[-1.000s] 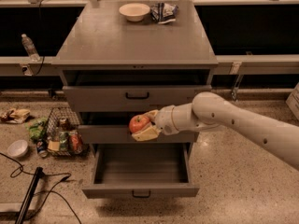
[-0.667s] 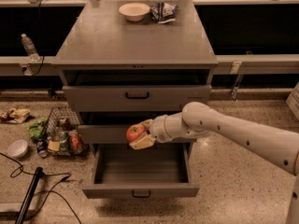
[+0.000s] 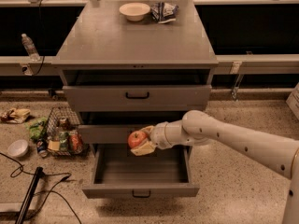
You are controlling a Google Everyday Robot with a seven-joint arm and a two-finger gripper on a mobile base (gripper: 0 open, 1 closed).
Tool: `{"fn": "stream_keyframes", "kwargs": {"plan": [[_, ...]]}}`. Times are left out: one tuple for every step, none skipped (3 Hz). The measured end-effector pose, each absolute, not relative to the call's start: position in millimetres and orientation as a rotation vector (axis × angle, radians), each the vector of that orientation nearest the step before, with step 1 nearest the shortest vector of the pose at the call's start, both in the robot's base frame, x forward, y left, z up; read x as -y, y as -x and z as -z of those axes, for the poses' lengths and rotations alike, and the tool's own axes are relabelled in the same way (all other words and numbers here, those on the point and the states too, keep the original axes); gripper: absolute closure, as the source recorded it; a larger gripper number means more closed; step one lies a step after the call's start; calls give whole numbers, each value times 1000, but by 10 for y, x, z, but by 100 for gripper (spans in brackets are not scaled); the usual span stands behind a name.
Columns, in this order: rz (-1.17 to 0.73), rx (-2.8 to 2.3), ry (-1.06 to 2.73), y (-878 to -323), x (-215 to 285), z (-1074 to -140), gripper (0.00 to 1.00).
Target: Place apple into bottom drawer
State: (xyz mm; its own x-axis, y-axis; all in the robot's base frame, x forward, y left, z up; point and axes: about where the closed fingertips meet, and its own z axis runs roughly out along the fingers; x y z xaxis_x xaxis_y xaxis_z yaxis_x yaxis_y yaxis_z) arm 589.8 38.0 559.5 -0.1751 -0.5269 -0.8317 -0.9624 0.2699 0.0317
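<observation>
The red apple [image 3: 137,138] is held in my gripper [image 3: 141,141], whose cream fingers close around it from the right. The arm reaches in from the right of the camera view. The apple hangs above the open bottom drawer [image 3: 140,189], over the back left part of its empty grey interior and just in front of the middle drawer's front panel. The bottom drawer is pulled far out, with its small black handle at the front.
The grey cabinet top [image 3: 135,36] carries a cream bowl [image 3: 134,10] and a snack bag [image 3: 163,11]. The top drawer [image 3: 138,97] stands slightly open. A wire basket of items [image 3: 63,136], a small bowl [image 3: 17,148], cables and a water bottle [image 3: 29,46] lie to the left.
The gripper with the apple has moved down, from in front of the middle drawer to just above the open bottom drawer.
</observation>
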Motion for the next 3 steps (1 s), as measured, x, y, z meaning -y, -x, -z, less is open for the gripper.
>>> {"fn": "stream_keyframes", "kwargs": {"plan": [[-739, -1806, 1388, -5858, -327, -5048, 100], [-696, -1819, 1408, -5921, -269, -4420, 100], [-696, -1819, 1408, -5921, -270, -4420, 100]]}}
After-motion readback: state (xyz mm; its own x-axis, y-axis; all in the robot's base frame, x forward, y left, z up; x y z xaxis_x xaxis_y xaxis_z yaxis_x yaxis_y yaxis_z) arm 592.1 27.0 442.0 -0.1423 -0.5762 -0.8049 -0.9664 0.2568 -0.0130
